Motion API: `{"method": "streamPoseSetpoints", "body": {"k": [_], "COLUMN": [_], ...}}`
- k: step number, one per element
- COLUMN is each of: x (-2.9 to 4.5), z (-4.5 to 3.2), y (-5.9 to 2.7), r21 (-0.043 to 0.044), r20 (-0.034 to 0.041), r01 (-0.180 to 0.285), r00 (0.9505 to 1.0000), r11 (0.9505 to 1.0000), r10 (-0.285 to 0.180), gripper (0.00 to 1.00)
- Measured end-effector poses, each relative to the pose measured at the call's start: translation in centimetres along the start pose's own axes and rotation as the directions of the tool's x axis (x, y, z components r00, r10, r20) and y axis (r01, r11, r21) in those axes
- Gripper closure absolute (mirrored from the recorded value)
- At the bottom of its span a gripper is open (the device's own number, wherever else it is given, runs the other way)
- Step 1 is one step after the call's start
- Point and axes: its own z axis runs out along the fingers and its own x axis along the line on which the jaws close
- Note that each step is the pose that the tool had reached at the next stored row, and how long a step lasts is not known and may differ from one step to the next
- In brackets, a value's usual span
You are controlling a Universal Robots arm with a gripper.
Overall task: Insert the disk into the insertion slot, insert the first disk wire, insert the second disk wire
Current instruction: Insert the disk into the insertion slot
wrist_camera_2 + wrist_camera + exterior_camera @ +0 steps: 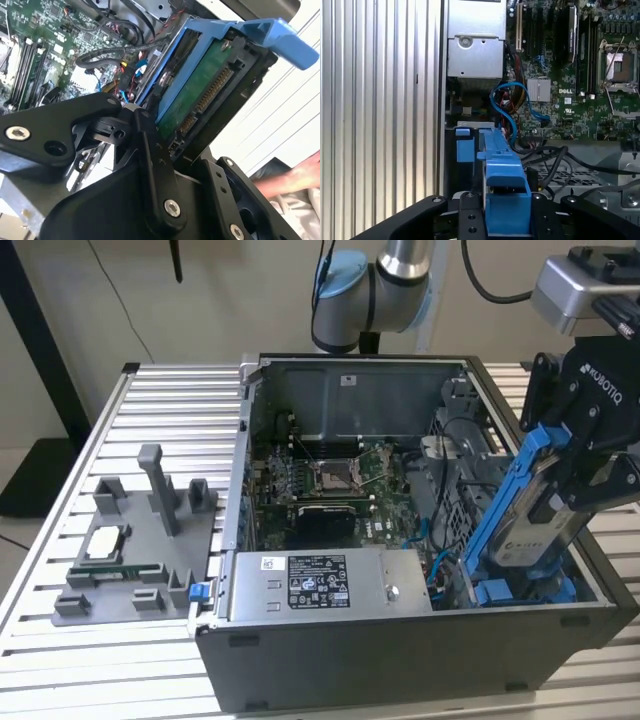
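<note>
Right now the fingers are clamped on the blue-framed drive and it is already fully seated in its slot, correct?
Not seated. The fingers are clamped on the blue-framed drive, but it sticks up tilted, mostly above the open case, as the exterior view shows.

Disk (532, 532): silver-grey body with a white label. In the second wrist view its underside carries a green circuit board.
Frame (502, 172): bright blue.
Gripper (572, 485): black.
Arm (355, 290): silver with pale blue joint caps.
Case (400, 655): dark grey.
Motherboard (300, 475): green with black slots.
Power supply (385, 585): grey with a black-and-white label.
Cable (500, 112): blue. Adjacent cables are black.
Cage (555, 176): grey, perforated with small holes.
Table (60, 665): silver with parallel ribs.
Fixture (130, 540): plain grey.
</note>
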Motion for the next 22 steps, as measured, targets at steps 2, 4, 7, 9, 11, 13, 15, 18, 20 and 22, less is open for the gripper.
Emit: {"method": "streamPoseSetpoints", "body": {"k": [2, 4, 7, 9, 11, 13, 15, 18, 20, 22], "x": [0.05, 0.06, 0.07, 0.08, 0.15, 0.28, 0.38, 0.59, 0.76, 0.88], "z": [-0.16, -0.48, -0.85, -1.07, -1.2, -1.29, -1.3, -1.29, -1.28, -1.29], "y": [0.0, 0.02, 0.09, 0.16, 0.38, 0.66, 0.87, 1.14, 1.34, 1.41], "r21": [0.0002, 0.0001, 0.0027, 0.0064, 0.0109, 0.0162, 0.0228, 0.0366, 0.0458, 0.0539], "r20": [0.0077, 0.0163, 0.0287, 0.0342, 0.0378, 0.0388, 0.0385, 0.0384, 0.0384, 0.0382], "r01": [0.001, 0.001, 0.002, 0.002, 0.003, 0.003, 0.004, 0.005, 0.006, 0.007], "r00": [1.0, 0.9999, 0.9996, 0.9994, 0.9993, 0.9992, 0.9992, 0.9992, 0.9992, 0.9992], "r11": [1.0, 1.0, 1.0, 1.0, 0.9999, 0.9999, 0.9997, 0.9993, 0.9989, 0.9985], "r10": [-0.001, -0.001, -0.002, -0.002, -0.003, -0.004, -0.005, -0.007, -0.008, -0.009], "gripper": [1.0, 1.0, 1.0, 1.0, 1.0, 1.0, 1.0, 1.0, 1.0, 1.0]}}
